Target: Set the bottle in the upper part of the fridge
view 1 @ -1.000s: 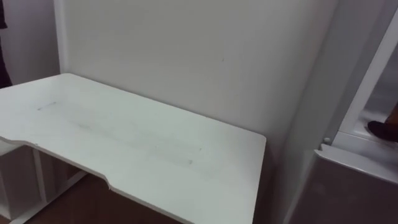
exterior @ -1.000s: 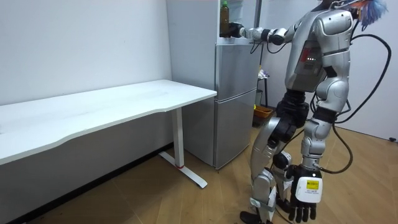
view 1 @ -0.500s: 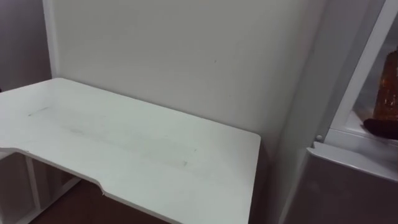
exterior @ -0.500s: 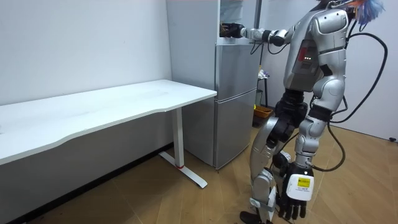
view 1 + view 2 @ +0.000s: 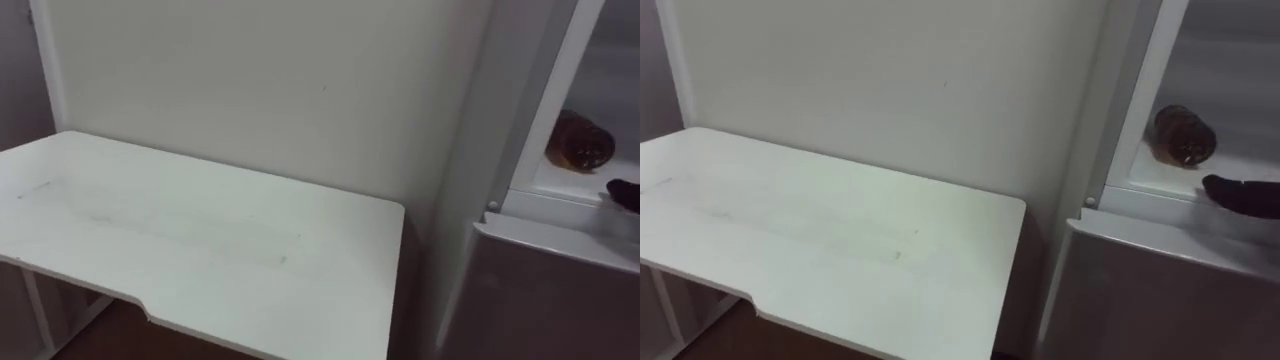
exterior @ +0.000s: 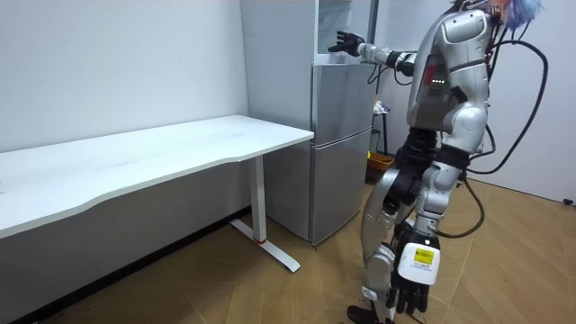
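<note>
Lying sideways, brown bottle, inside upper fridge

Your counter takes up the left and middle, white and bare, its back edge against a pale wall. To your right stands the fridge: the lower door is closed and the upper compartment is open. In the upper compartment you see the bottle, brown, lying on its side on the white shelf, toward the back. At the right edge, your right hand shows as a dark tip low over the shelf's front, near the bottle but apart from it.
</note>
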